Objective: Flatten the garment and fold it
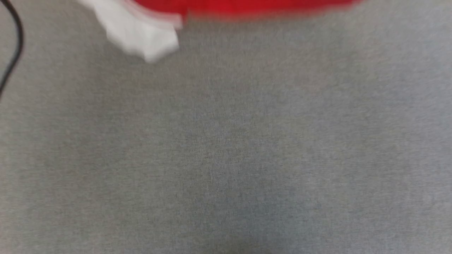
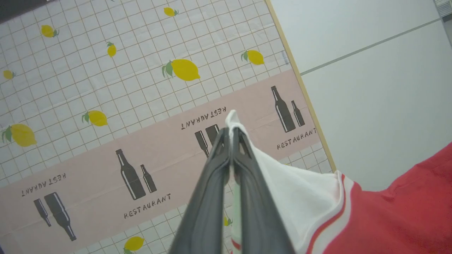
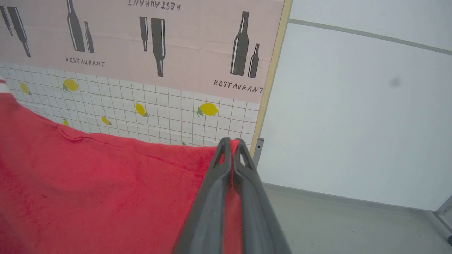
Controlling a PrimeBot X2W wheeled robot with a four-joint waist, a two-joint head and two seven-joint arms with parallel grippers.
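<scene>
Your left gripper (image 2: pixel 231 133), aimed at the lemon-print panel (image 2: pixel 141 70), clamps the garment (image 2: pixel 388 211) by its white sleeve; your right gripper (image 3: pixel 232 144) pinches its red edge. Garment: top edge of head view.

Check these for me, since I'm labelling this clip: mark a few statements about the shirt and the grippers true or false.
1. The left gripper is shut on the shirt's white sleeve. True.
2. The right gripper is open and holds nothing. False: it is shut on the shirt's red edge.
3. The shirt lies folded in the middle of the grey surface. False: the head view has it, blurred, at the picture's top edge.
4. The backdrop cloth carries lemons and bottles. True.
</scene>
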